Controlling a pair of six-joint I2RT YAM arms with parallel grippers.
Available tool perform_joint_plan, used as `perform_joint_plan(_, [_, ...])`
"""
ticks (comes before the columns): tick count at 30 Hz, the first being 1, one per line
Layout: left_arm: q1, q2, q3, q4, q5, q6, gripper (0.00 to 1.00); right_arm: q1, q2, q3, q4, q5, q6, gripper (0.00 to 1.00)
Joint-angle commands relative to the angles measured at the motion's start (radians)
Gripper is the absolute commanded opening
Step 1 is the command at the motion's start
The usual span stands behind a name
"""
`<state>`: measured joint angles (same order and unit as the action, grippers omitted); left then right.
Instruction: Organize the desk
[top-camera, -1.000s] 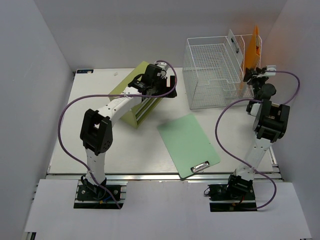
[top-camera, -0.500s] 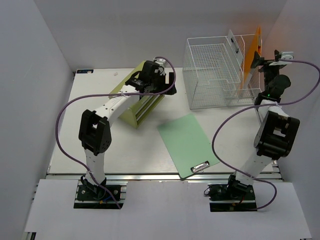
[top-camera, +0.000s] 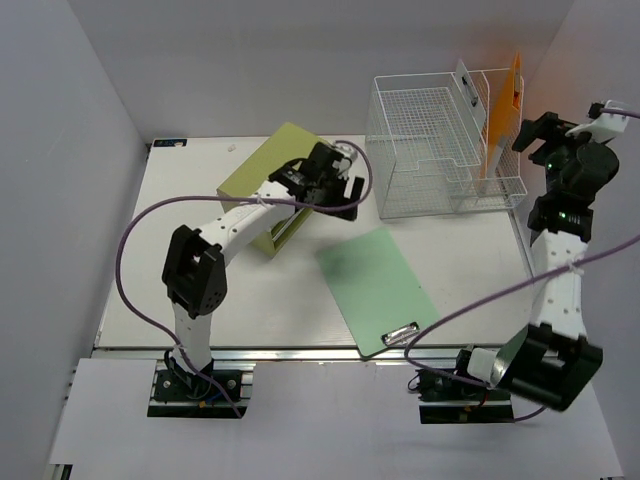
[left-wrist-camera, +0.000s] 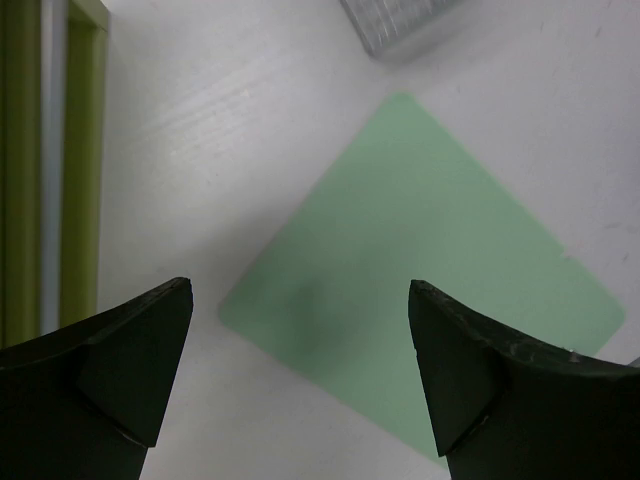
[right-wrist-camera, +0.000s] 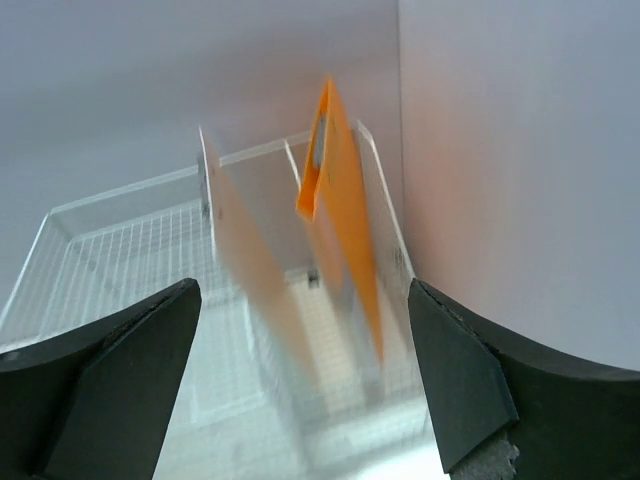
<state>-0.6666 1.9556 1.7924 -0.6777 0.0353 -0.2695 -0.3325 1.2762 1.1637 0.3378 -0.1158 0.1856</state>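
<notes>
Jaws are gaping empty: left gripper (left-wrist-camera: 300, 300) hovering over central flat mint-green plastic clipboard (left-wrist-camera: 430, 260) for likely pickup, right gripper (right-wrist-camera: 300, 300) facing upper-right orange folder (right-wrist-camera: 345, 215).

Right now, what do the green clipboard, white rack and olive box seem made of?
Green clipboard: probably plastic, matte, evenly coloured, with a shiny metal clip. White rack: coated metal wire, by its thin open grid. Olive box: likely painted sheet metal, from its flat, sharp-edged faces.

1. White desk (top-camera: 270, 300), with a silver rail (top-camera: 300, 352) along its near edge.
2. Green clipboard (top-camera: 378, 288), lying flat at front centre, clip toward the rail.
3. Olive-green drawer box (top-camera: 268, 165), far centre-left.
4. White wire rack (top-camera: 425, 150), far right.
</notes>
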Motion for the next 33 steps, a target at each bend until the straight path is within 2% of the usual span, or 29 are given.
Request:
perform_joint_plan(1, [-0.060, -0.099, -0.091, -0.082, -0.072, 0.073, 0.98, 0.007, -0.138, 0.030, -0.414, 0.062, 0.063, 0.89])
perform_joint_plan(2, [-0.062, -0.115, -0.114, -0.068, -0.052, 0.082, 0.98, 0.009, -0.185, 0.033, -0.545, 0.062, 0.099, 0.89])
perform_joint_plan(5, [-0.064, -0.124, -0.169, -0.043, 0.049, 0.122, 0.98, 0.050, -0.295, 0.004, -0.716, 0.065, 0.200, 0.89])
perform_joint_plan(8, [-0.071, -0.126, -0.205, -0.011, 0.144, 0.200, 0.98, 0.067, -0.406, -0.078, -0.769, 0.039, 0.268, 0.89])
perform_joint_plan(10, [-0.073, -0.120, -0.234, 0.016, 0.179, 0.263, 0.98, 0.076, -0.425, -0.066, -0.893, -0.034, 0.275, 0.89])
perform_joint_plan(13, [-0.074, -0.057, -0.187, -0.011, 0.173, 0.314, 0.98, 0.116, -0.431, -0.062, -1.107, -0.103, 0.232, 0.89])
perform_joint_plan(18, [-0.074, 0.028, -0.148, -0.008, 0.149, 0.351, 0.98, 0.226, -0.469, -0.231, -1.276, -0.163, 0.241, 0.89])
perform_joint_plan(25, [-0.074, 0.100, -0.128, 0.033, 0.225, 0.360, 0.98, 0.412, -0.433, -0.401, -1.286, -0.137, 0.310, 0.89])
perform_joint_plan(28, [-0.074, 0.120, -0.126, 0.050, 0.218, 0.354, 0.98, 0.580, -0.393, -0.487, -1.205, -0.111, 0.406, 0.89])
perform_joint_plan(29, [-0.074, 0.132, -0.123, 0.061, 0.210, 0.348, 0.98, 0.671, -0.355, -0.504, -1.174, -0.087, 0.458, 0.89])
perform_joint_plan(33, [-0.073, 0.172, -0.100, 0.066, 0.209, 0.314, 0.98, 0.733, -0.270, -0.529, -1.188, -0.019, 0.509, 0.89])
